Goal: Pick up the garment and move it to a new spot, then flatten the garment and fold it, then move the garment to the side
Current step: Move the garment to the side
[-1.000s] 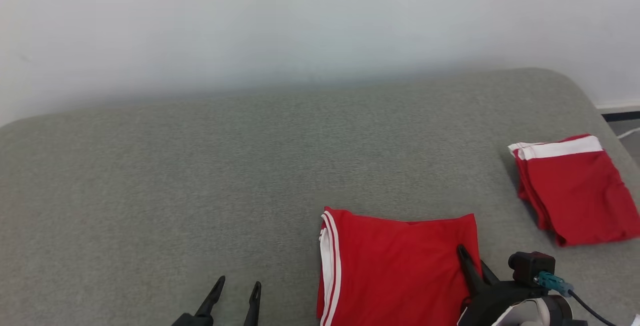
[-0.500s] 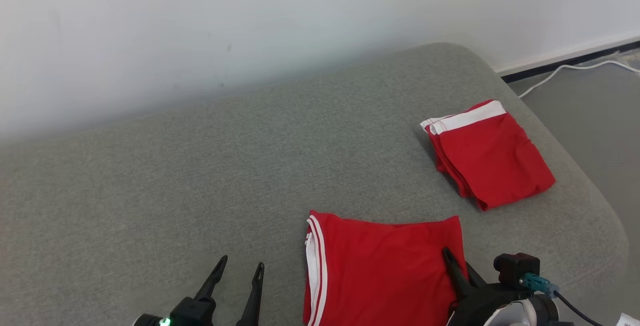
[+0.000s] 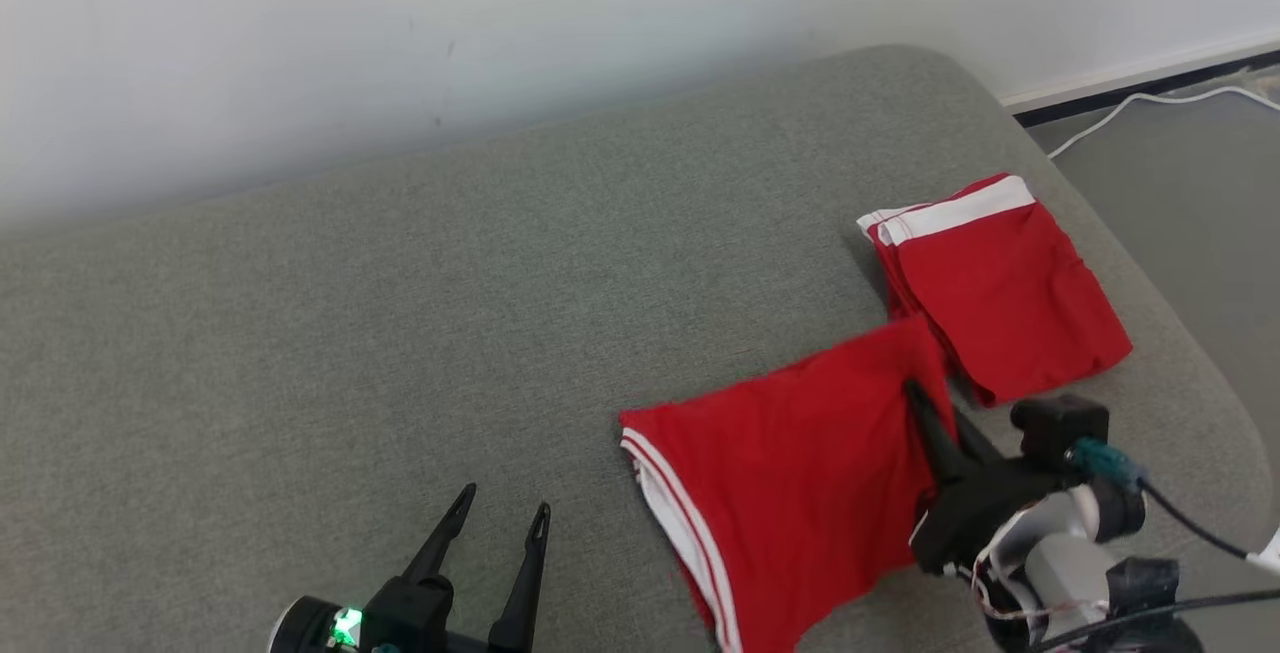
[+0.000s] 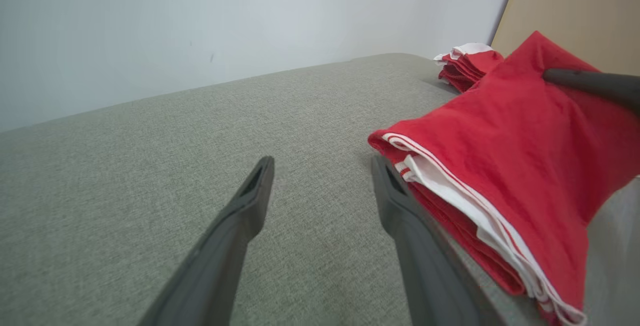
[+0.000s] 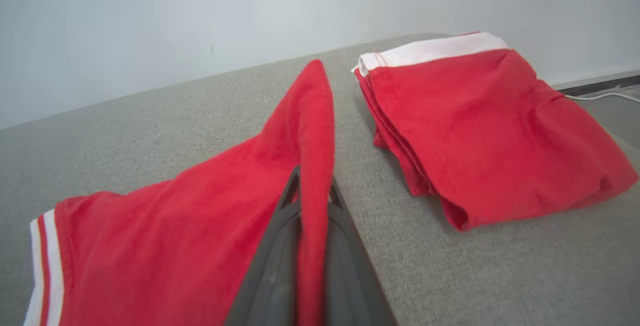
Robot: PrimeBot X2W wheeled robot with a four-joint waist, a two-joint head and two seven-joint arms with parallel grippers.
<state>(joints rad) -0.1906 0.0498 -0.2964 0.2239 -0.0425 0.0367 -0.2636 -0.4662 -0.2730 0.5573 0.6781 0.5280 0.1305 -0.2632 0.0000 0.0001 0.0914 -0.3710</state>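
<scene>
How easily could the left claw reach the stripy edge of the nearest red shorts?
Probably yes: the open left claw sits beside the red shorts with only bare couch between.

Garment [image 3: 800, 473] on padded surface [image 3: 400, 333], folded pile [image 3: 1010, 283] just beyond, rightward.

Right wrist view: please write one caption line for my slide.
The right gripper pinches a raised edge of the red garment beside a second folded red garment on the gray cushion.
</scene>
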